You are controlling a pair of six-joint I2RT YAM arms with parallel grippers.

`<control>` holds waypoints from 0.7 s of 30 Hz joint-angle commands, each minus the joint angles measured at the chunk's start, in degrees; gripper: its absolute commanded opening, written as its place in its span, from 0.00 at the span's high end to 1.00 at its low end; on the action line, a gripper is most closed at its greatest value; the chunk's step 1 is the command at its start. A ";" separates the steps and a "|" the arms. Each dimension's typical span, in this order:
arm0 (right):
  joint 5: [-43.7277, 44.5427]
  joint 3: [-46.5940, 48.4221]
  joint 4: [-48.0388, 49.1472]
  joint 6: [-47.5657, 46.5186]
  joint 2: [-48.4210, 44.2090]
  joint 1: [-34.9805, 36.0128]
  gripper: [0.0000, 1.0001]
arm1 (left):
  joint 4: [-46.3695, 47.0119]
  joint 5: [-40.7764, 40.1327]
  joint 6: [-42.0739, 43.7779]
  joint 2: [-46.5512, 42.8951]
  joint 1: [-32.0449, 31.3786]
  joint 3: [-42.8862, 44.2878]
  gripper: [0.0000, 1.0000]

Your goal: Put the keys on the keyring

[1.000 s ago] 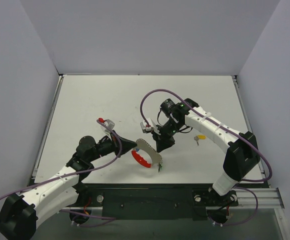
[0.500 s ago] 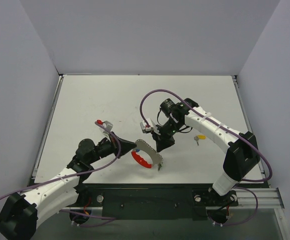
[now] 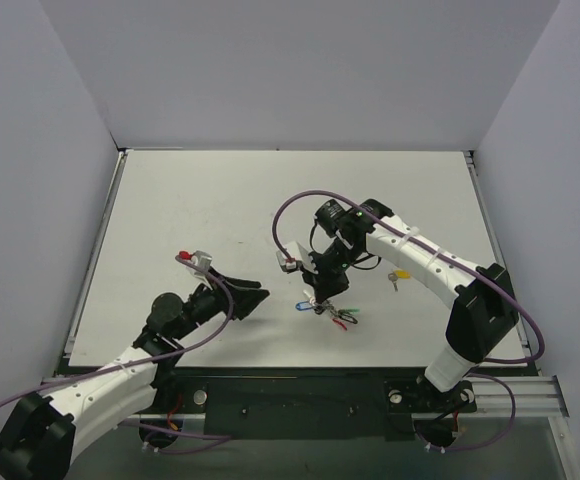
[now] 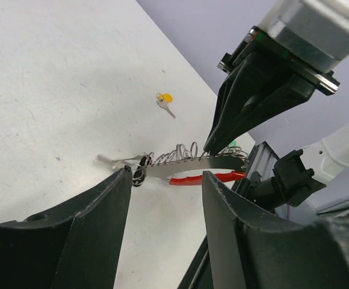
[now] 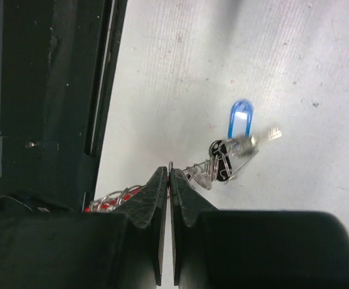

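The keyring point(image 3: 335, 318), part red and part silvery, hangs edge-on from my right gripper point(image 3: 320, 298), which is shut on its upper rim. Keys dangle from it: a blue-capped one point(image 3: 303, 306) and a green-capped one point(image 3: 348, 311). In the right wrist view the pads point(image 5: 156, 192) pinch the silvery rim, with the blue key point(image 5: 240, 119) and a black-capped key point(image 5: 220, 152) beyond. My left gripper point(image 3: 258, 298) stands open to the left, apart from the ring. In its own view the keyring point(image 4: 189, 166) lies past its fingertips point(image 4: 124, 176). A yellow-capped key point(image 3: 400, 274) lies alone on the table.
The black base rail point(image 3: 290, 395) runs along the table's near edge, just below the hanging ring. Purple cables point(image 3: 300, 200) loop over both arms. White walls close the table on three sides.
My left gripper has opened, let go of the keyring and drawn back to the left. The ring has swung from lying flat between both grippers to hanging from the right one.
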 commanded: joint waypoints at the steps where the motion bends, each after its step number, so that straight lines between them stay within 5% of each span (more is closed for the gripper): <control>1: 2.81 1.44 -0.91 0.08 -0.06 0.40 1.00 | -2.79 -3.09 9.47 -3.97 -2.29 2.94 0.41; 5: 2.64 1.35 -1.52 -1.24 -0.77 0.40 1.00 | -0.94 -5.73 27.79 0.50 -15.53 5.12 0.41; 9: 1.58 1.26 -1.52 -0.98 -0.50 0.31 1.00 | 2.38 -7.67 39.19 11.57 -21.02 7.42 0.41; 21: -1.67 0.21 -1.52 -1.07 -0.15 -0.04 1.00 | 32.42 -10.49 38.50 36.63 -21.37 10.41 0.56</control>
